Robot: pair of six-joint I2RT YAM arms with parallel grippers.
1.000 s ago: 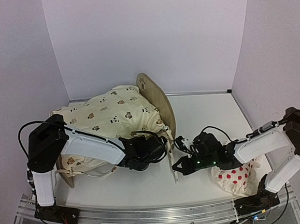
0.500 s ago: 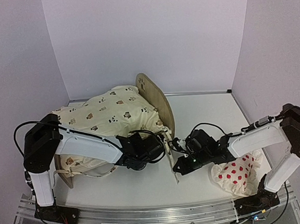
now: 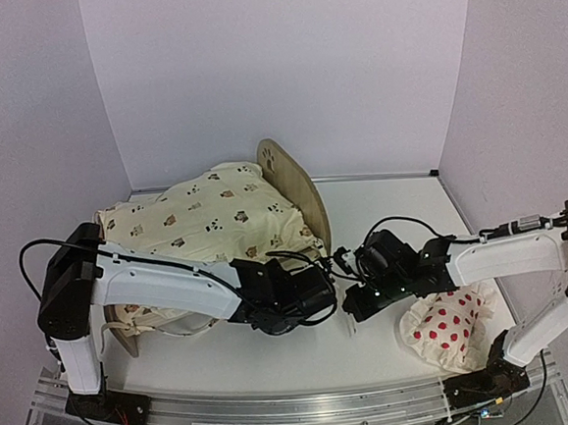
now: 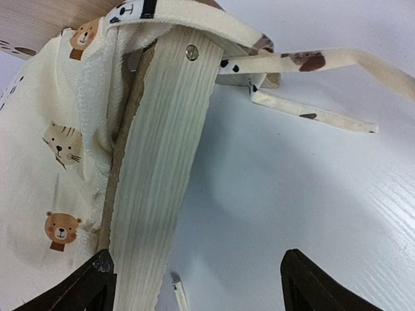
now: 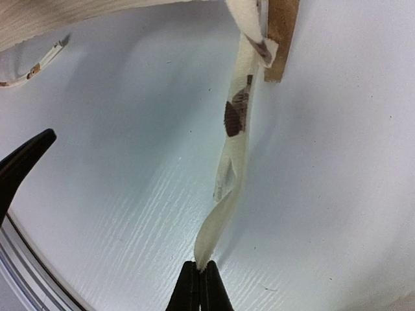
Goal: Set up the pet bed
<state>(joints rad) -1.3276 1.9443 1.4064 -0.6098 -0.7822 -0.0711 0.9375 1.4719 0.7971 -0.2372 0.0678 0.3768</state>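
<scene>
The pet bed shows its plywood end board (image 3: 291,177) with paw cutouts. A cream animal-print cushion (image 3: 206,219) lies heaped over the rest of the bed. My left gripper (image 3: 319,286) is open beside the bed's near corner. In the left wrist view its jaws (image 4: 198,285) stand wide, with a pale ribbed strip (image 4: 162,168) of the bed by the left fingertip and nothing between them. My right gripper (image 3: 353,305) is shut on the end of a cushion tie ribbon (image 5: 237,162). The ribbon hangs from beside a plywood leg (image 5: 282,32).
A white pillow with red dots (image 3: 451,329) lies at the front right, under the right arm. Two loose cushion ties (image 4: 311,61) trail on the white table (image 3: 392,214). Lilac walls close the back and both sides.
My left gripper has opened and slid to the right along the bed's near edge. The right gripper stayed shut on the tie and shifted slightly back and right.
</scene>
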